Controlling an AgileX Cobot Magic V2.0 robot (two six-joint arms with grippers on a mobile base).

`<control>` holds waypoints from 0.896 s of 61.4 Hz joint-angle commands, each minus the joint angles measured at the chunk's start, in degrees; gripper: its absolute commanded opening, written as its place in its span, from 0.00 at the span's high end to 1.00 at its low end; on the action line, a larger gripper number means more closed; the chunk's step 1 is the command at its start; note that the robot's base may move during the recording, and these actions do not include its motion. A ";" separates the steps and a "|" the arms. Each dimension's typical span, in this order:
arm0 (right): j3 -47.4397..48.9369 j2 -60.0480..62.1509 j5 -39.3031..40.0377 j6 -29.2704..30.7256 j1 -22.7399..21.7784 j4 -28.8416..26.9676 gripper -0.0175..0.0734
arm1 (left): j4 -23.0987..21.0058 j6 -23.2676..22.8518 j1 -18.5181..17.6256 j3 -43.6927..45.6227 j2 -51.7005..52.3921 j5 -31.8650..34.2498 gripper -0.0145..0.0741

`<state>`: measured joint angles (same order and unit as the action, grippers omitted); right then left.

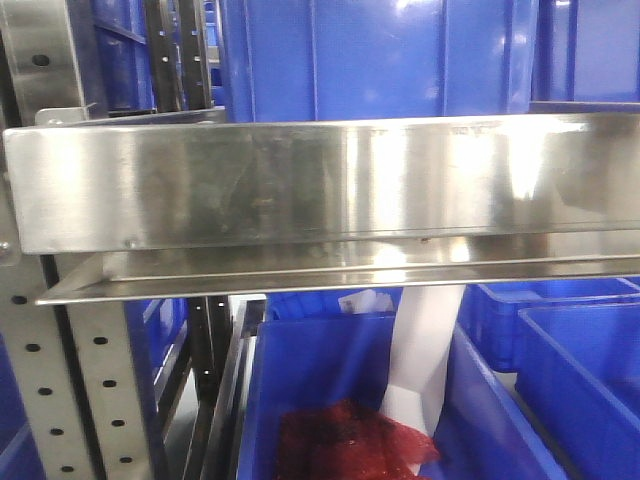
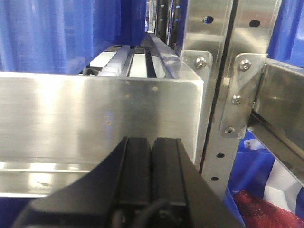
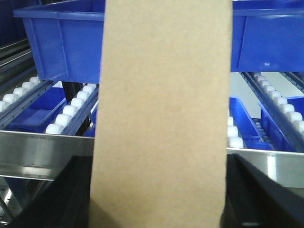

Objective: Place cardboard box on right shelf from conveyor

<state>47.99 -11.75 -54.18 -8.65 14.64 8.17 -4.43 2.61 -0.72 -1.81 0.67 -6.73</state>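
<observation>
**Operator:** Front view: status?
**Technician:** The right shelf and blue bins are visible. No gripper or box is in view.

**Operator:** Left wrist view?
**Technician:** The left gripper has its fingers pressed together and holds nothing. It sits before the shelf lip, probably to stay out of the way.

**Operator:** Right wrist view?
**Technician:** The right gripper appears clamped on both sides of the cardboard box. The box is held lengthwise before the lip, not yet on the rollers, probably to clear the lip first.
</observation>
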 commanded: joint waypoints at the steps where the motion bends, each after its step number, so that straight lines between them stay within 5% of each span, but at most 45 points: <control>1: 1.43 -1.37 6.05 0.54 -0.26 0.87 0.54 | -0.34 0.02 0.07 -0.55 0.86 4.96 0.97; 55: 1.71 -3.27 8.38 0.54 -0.26 0.91 0.54 | -0.34 0.02 0.07 -0.55 0.86 4.96 0.97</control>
<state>47.99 -12.44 -53.09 -8.65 14.64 8.17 -4.43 2.61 -0.72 -1.81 0.67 -6.73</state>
